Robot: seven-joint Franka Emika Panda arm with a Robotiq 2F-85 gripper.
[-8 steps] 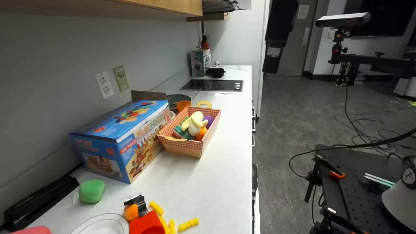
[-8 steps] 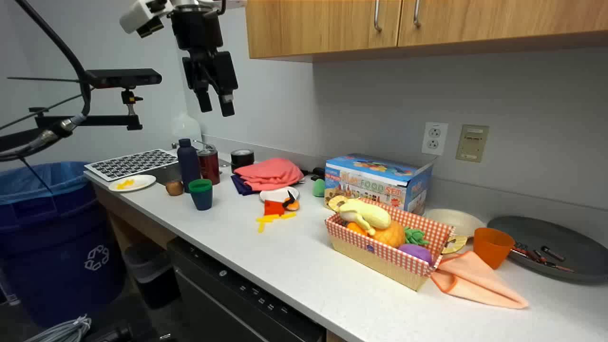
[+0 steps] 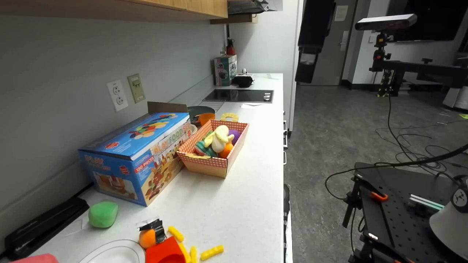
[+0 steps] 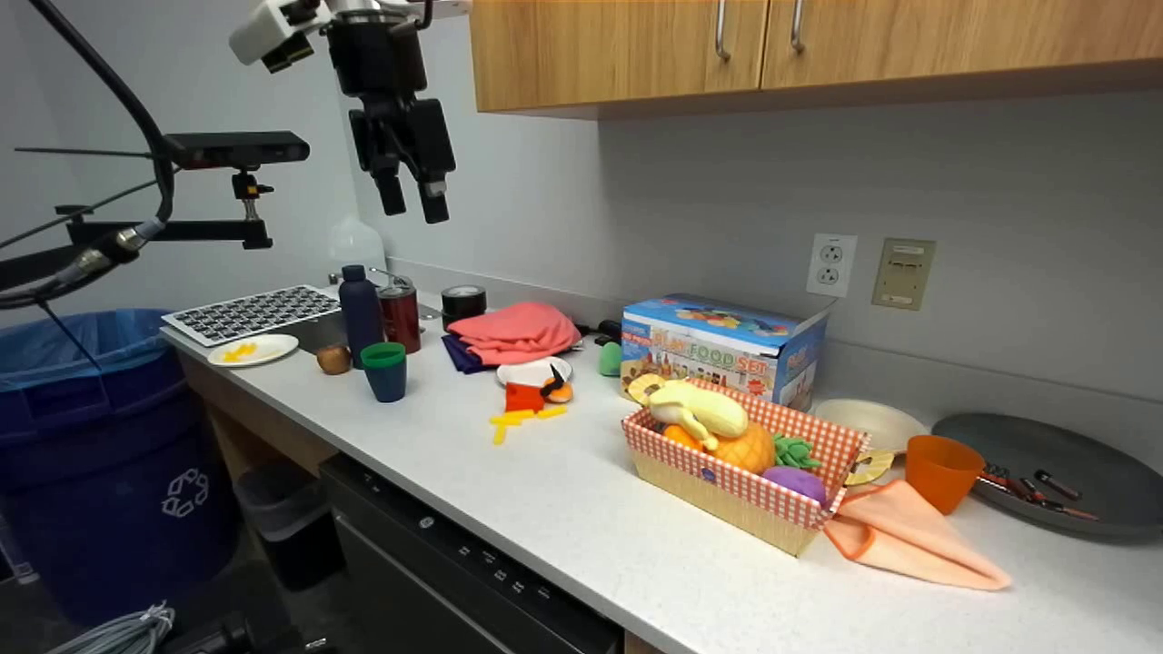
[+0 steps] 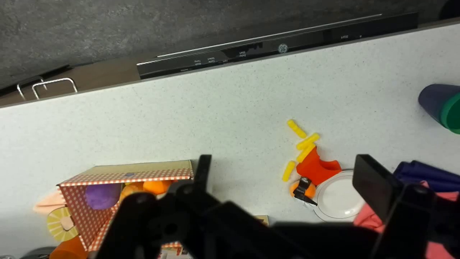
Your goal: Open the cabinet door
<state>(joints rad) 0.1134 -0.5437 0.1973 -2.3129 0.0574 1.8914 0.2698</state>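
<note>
Jaws wide apart, our gripper [image 4: 414,205] hangs high in an exterior view; we see the door [image 4: 618,54] closed at its two o'clock, well clear, and a cup [image 4: 387,377] at six o'clock!

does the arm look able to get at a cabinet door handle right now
Probably, after moving: no obstacle shows between the open gripper and the handle on the cabinet door. The gripper points down, though, so it likely must rise and turn first.

Black GE dishwasher [image 4: 436,563] is tucked under a speckled white countertop [image 4: 545,481], gray wall [image 4: 718,209] is fitted with a duplex outlet [image 4: 831,264], plus mottled dark floor [image 3: 329,128] below.
</note>
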